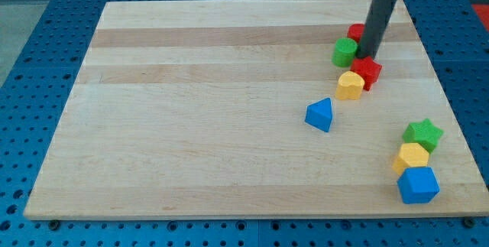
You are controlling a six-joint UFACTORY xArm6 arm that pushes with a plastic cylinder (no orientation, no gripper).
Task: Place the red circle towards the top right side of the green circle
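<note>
Wooden surface (229,109) is lying on a blue pegboard (30,48). No end effector is showing, only a dark rod; my tip (370,56) is resting between the green circle (344,51) and the red star; the red circle (356,32) is peeking out behind the rod, just up-right of green

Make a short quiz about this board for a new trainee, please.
1. True or false: my tip stands beside the green circle.
2. Which block lies nearest the view's bottom? A) blue cube B) green star C) blue triangle
3. What partly hides the red circle?

Key: 1 true; 2 A; 3 the rod.
</note>
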